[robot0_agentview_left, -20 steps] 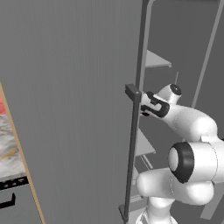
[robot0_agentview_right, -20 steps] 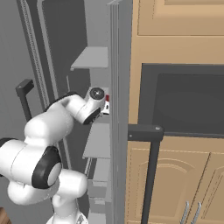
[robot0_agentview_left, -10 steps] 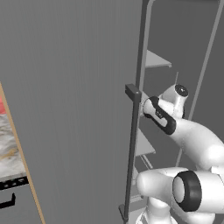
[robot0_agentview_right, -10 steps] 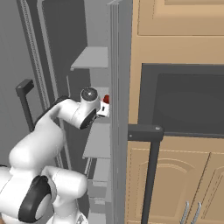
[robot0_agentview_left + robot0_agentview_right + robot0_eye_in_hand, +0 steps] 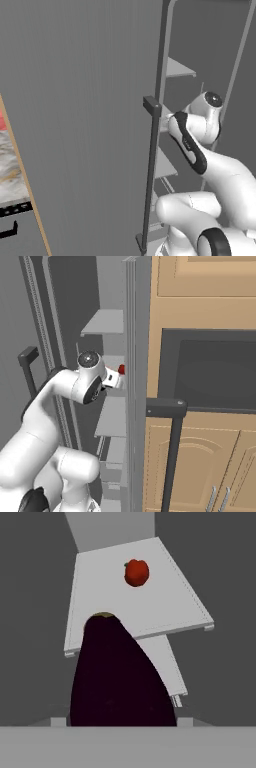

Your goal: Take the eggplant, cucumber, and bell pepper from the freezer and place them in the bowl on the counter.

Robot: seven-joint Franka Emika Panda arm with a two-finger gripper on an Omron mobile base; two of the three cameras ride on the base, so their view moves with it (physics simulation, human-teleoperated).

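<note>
The eggplant [image 5: 120, 677], dark purple and almost black, looms large at the bottom of the hand view, and my gripper is shut on it; the fingertips show on either side of it. It hangs in front of the edge of a light grey freezer shelf [image 5: 170, 607]. The red bell pepper [image 5: 136, 572] lies farther back on that shelf. In the right base view my gripper [image 5: 117, 379] reaches between the shelves of the open freezer [image 5: 112, 321]. The freezer door [image 5: 75, 125] stands open at my left, and the hand [image 5: 172, 121] is just past its edge. The cucumber and bowl are out of view.
The door's long vertical bar handle [image 5: 151, 170] stands close to my forearm. Tan wooden cabinets [image 5: 200, 456] and a dark oven panel [image 5: 210, 371] lie right of the freezer. More shelves [image 5: 112, 416] sit below the hand.
The arm has folded lower and its wrist has drawn back a little from the shelves. The grip looks the same throughout.
</note>
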